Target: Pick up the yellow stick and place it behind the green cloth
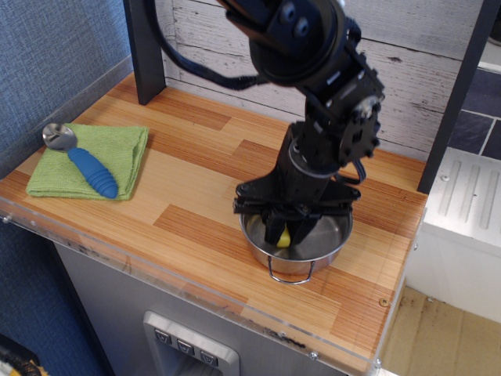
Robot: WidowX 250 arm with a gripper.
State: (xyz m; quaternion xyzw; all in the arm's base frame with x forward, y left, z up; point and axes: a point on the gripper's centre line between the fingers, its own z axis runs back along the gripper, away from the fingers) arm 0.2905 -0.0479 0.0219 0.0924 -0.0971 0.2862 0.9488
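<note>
While my gripper sits down in the steel pot, fingers pinched on the yellow stick, I see only its lower end, so its long axis is unclear.

Yellow stick: only a small lower end visible; the rest is hidden behind the gripper fingers inside the steel pot. Pad contact not discernible. Arm cut off at 12 o'clock. Pot's 12 o'clock rim hidden by the gripper.
</note>
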